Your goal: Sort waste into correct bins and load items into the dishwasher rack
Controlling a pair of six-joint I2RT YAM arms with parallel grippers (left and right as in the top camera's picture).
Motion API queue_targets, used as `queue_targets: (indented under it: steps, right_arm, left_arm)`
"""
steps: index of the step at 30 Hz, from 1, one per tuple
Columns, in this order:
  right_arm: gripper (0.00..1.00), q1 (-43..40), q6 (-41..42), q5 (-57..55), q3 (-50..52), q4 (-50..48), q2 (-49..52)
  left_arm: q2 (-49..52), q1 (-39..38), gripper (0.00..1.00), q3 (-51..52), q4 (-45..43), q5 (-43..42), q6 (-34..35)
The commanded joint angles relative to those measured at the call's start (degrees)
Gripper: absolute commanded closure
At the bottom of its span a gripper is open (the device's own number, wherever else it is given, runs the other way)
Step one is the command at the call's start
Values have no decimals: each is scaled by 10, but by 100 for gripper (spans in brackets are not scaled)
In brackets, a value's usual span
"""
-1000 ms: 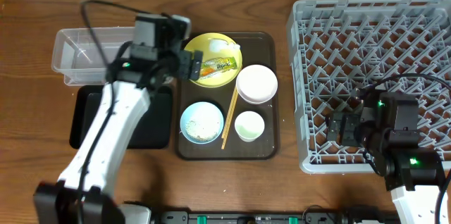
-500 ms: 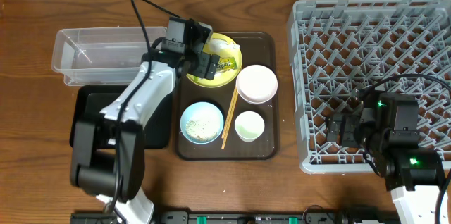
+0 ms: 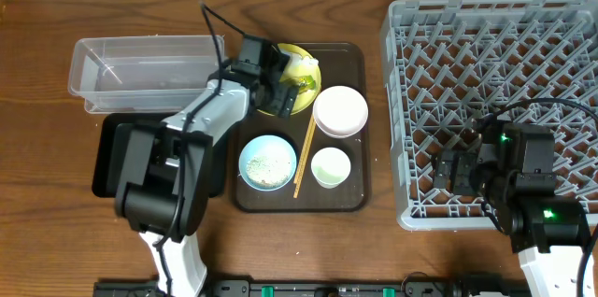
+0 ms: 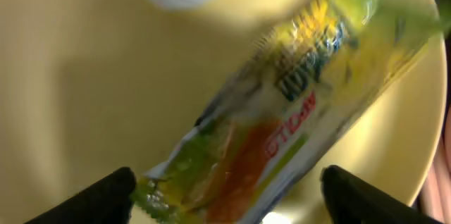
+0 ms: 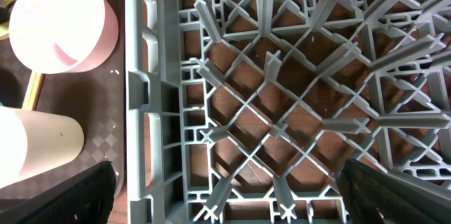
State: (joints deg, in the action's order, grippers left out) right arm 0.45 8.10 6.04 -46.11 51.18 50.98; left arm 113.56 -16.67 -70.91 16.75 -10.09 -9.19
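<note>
The food wrapper [image 4: 282,125] lies flat on the yellow plate [image 4: 77,76], which sits on the brown serving tray [image 3: 360,199]. It is thin glossy film, crinkly, v. light & soft; probably slippery, and it will crumple, not break. The left gripper [image 4: 225,185] hangs just above it, fingers apart, one each side of the orange end. Best hold, imo: pinch across the narrow width there. The plate is smooth and hard. The right gripper [image 5: 225,196] is also spread, w/ nothing in it, over the dishwasher rack [image 5: 268,76].
</note>
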Motion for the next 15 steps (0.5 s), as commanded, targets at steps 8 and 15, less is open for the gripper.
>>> queue_targets:
  steps: [8,15]
  right_arm:
    - [1,-6,-2,5,-14,0,-1]
    - [1,-6,-2,5,-14,3,-1]
  left_arm:
    - [10,-7,55,-7,39,3,-11]
    - [-4,-7,85,-7,40,3,-11]
